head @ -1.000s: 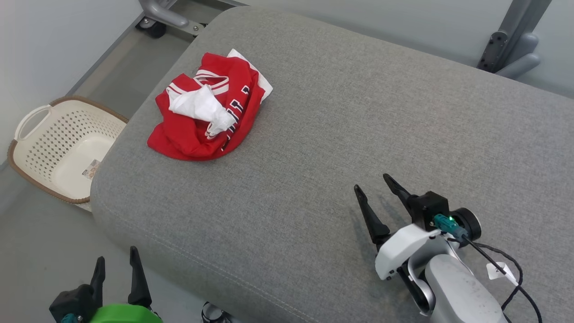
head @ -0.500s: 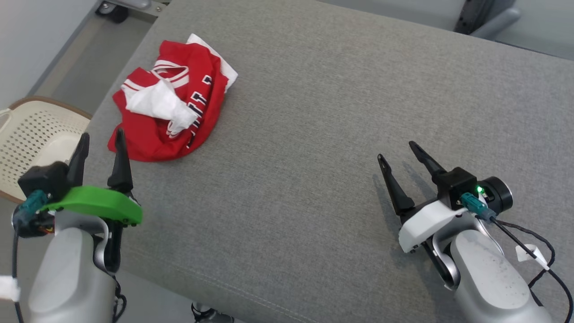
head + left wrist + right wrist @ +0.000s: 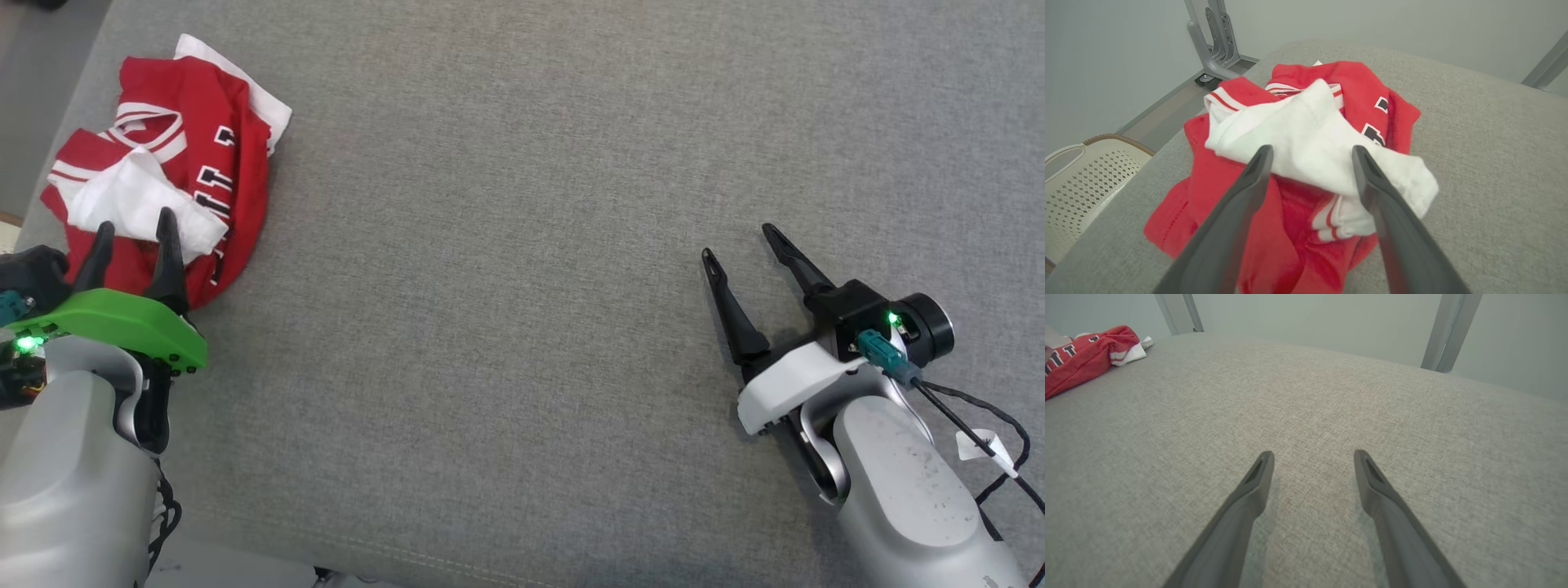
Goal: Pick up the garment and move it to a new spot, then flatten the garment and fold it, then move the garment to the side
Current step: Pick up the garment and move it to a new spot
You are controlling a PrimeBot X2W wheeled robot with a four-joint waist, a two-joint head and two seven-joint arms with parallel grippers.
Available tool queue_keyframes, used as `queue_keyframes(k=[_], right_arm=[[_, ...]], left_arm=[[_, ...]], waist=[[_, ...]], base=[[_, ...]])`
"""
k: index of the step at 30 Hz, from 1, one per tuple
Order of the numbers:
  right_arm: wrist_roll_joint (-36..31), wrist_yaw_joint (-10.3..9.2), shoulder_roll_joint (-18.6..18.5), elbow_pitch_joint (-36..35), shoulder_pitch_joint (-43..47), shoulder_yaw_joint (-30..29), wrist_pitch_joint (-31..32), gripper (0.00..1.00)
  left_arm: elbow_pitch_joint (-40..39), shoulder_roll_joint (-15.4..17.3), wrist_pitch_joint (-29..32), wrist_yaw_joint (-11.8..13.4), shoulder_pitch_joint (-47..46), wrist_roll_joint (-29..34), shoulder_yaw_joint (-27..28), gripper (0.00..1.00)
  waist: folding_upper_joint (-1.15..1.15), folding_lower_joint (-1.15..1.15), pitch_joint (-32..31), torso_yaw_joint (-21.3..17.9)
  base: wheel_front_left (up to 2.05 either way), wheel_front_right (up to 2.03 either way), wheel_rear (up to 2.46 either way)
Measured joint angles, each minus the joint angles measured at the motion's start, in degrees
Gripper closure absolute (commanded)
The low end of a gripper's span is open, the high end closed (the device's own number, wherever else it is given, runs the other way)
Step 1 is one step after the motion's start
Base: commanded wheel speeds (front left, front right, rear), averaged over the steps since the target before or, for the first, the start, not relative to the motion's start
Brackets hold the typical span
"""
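Note:
The garment [image 3: 204,155] is a crumpled red jersey with white trim, dark lettering and a white inner fold, lying at the far left of the grey cushion [image 3: 522,245]. My left gripper [image 3: 135,237] hangs open right over its near edge, fingertips in front of the white fold. In the left wrist view the garment [image 3: 1298,134] fills the middle and the open left gripper [image 3: 1310,151] frames the white fold with nothing pinched. My right gripper [image 3: 739,241] stands open over bare cushion at the right, far from the garment. The right wrist view shows the right gripper [image 3: 1312,455] open and the garment [image 3: 1081,355] at the far left.
A cream perforated basket [image 3: 1081,175] stands on the floor beside the cushion's left edge. Grey metal frame legs [image 3: 1212,41] rise behind the cushion, and a metal post [image 3: 1449,330] stands at the back right. Bare cushion stretches between the two grippers.
The head camera has tipped down and right, shifting the whole picture. My left arm has moved from in front of the cushion's edge to the garment's near side. Both grippers stay open.

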Motion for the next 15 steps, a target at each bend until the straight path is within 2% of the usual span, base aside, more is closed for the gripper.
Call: queue_keyframes(k=[5,6,7,11,15], right_arm=[[-0.5,0.0,0.4,-0.1,-0.6,0.2,0.0,0.0],[-0.7,0.0,0.5,-0.1,-0.6,0.1,0.0,0.0],[-0.8,0.0,0.6,0.0,-0.7,0.1,0.0,0.0],[-0.7,0.0,1.2,0.5,-0.8,-0.1,0.0,0.0],[-0.2,0.0,2.3,1.0,-0.5,-0.4,0.0,0.0]], left_arm=[[5.3,-0.1,0.0,0.0,-2.0,-2.0,-0.8,0.0],[6.1,0.0,0.0,0.0,-2.2,-1.8,-0.7,0.6],[6.6,0.3,0.0,0.0,-2.3,-1.4,-0.6,1.0],[6.0,1.3,0.0,0.1,-3.2,0.8,1.3,1.0],[-1.7,2.3,0.0,0.5,-3.3,5.3,3.4,1.0]], waist=[[0.0,0.0,1.5,-2.5],[0.0,0.0,1.7,-2.8],[0.0,0.0,1.7,-3.2],[0.0,0.0,1.4,-4.1],[0.0,0.0,0.0,-4.8]], base=[[0.0,0.0,0.0],[0.0,0.0,0.0],[0.0,0.0,0.0],[0.0,0.0,0.0],[0.0,0.0,0.0]])
